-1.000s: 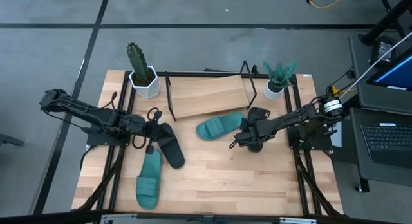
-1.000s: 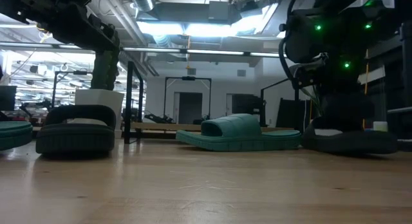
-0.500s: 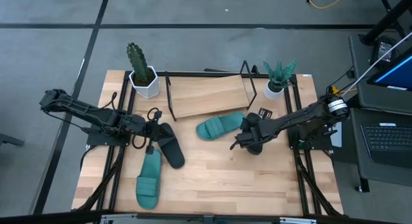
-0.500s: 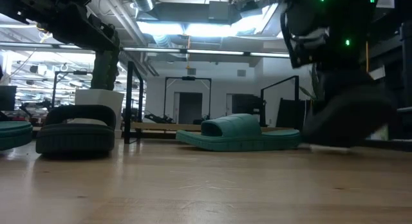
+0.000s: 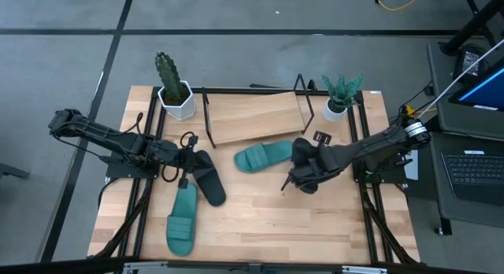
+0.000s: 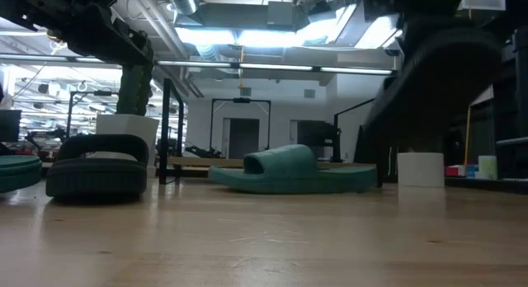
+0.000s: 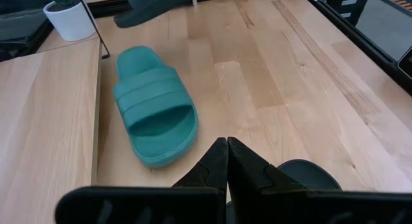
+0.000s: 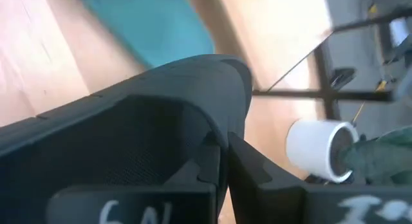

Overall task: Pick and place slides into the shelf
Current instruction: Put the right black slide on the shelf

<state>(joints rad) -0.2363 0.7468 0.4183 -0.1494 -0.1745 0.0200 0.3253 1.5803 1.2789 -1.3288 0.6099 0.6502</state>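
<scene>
Your right gripper (image 5: pixel 303 176) has lifted black slide (image 6: pixel 433 72) off table (image 5: pixel 260 219), fingers clamped on its strap. Teal slide (image 5: pixel 264 156) nudged left, just below shelf (image 5: pixel 252 116). Your left gripper (image 7: pixel 226 161) clenched empty above second black slide (image 5: pixel 206 178). Other teal slide (image 5: pixel 181 220) near front-left.

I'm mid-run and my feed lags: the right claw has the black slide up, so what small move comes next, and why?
Probably swing the right claw, shut on the black rubber slide sandal and already off the table, toward the slanted light-wood shelf, which looks bare. Pass above the teal rubber slide sandal lying between them.
</scene>
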